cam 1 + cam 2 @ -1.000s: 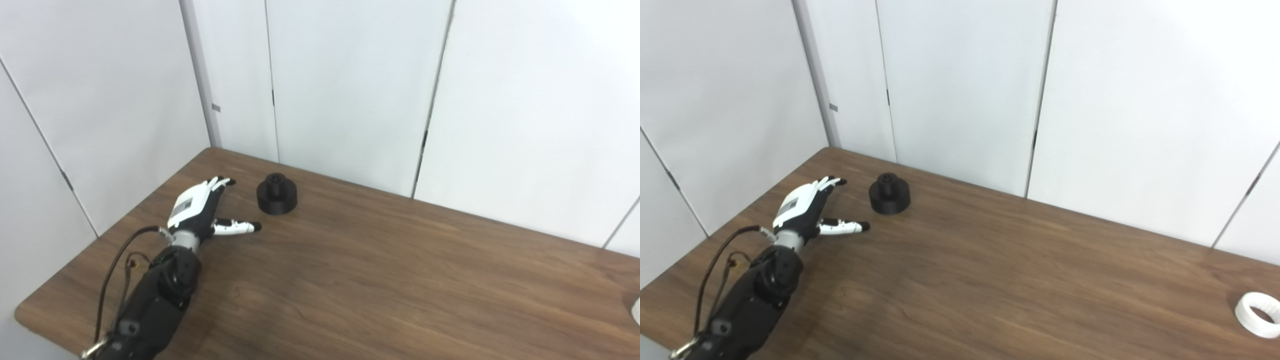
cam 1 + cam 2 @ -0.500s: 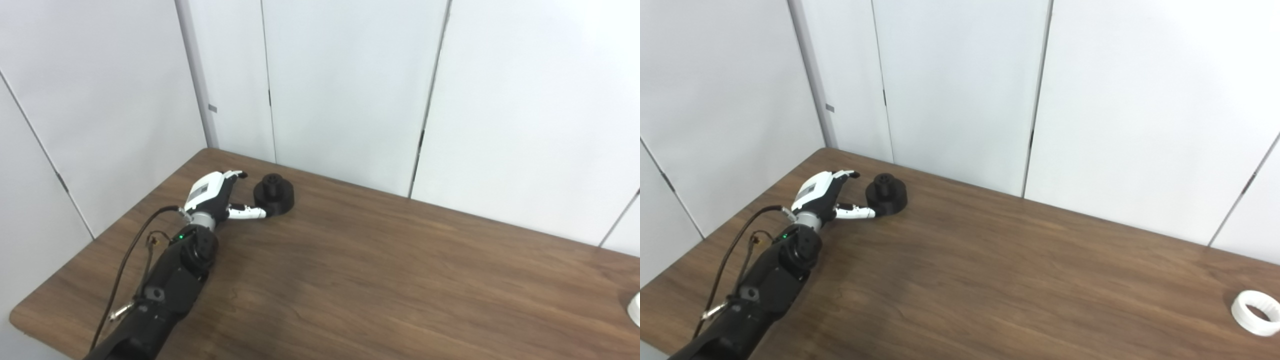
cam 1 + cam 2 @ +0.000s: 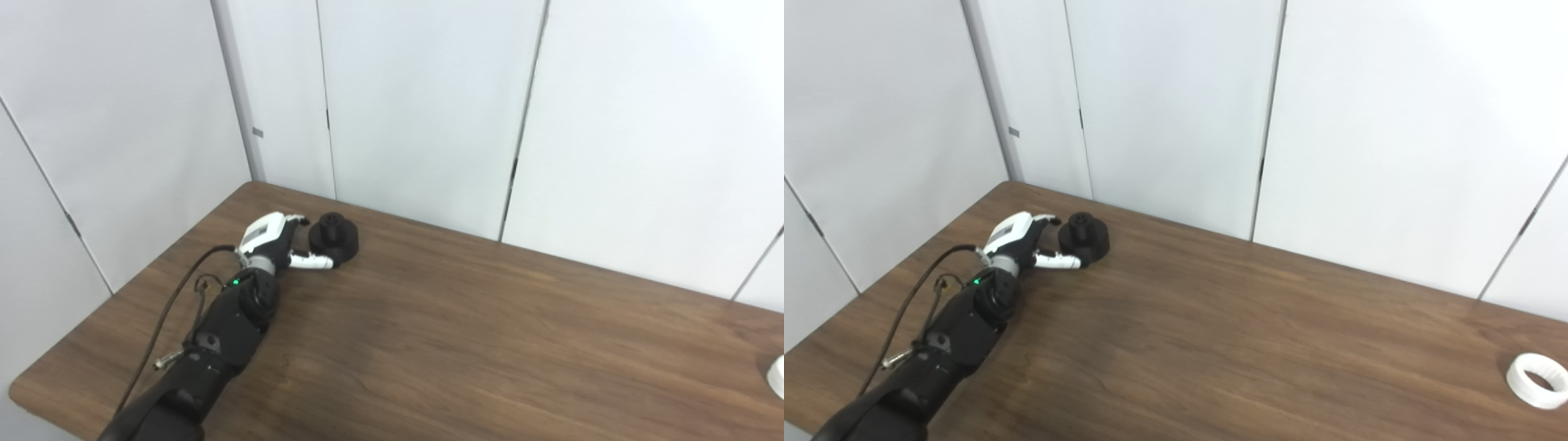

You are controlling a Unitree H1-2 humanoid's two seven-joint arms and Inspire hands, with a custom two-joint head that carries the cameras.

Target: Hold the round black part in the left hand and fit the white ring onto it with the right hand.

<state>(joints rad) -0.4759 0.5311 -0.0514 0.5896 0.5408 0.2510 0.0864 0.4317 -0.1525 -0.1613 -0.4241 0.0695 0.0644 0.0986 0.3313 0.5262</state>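
The white-and-black fingers (image 3: 298, 220) of the robot's left hand (image 3: 274, 237) are spread apart and cupped around the near-left side of the round black plastic part (image 3: 334, 237). The upper fingers reach toward its top edge, and the thumb runs along its base on the nearer side. Whether the fingers actually touch the part cannot be made out; they are not clamped on it.

This looks like the opening step: taking hold of the black part. The likely next move is to close the fingers and thumb firmly on the part's sides, then lift it off the counter so that its top stays free for the ring.

The part is a squat, matte black disc with a smaller raised hub at its centre, the hub showing small holes in its top. It sits upright on the dark brown wood-grain counter (image 3: 465, 343), near the far-left corner, close to the white panelled wall (image 3: 416, 104).

The white plastic ring (image 3: 1537, 380) lies flat at the counter's far-right edge, well apart from the black part. The right hand is not in view. The left arm, black with a loose cable, enters from the bottom left.
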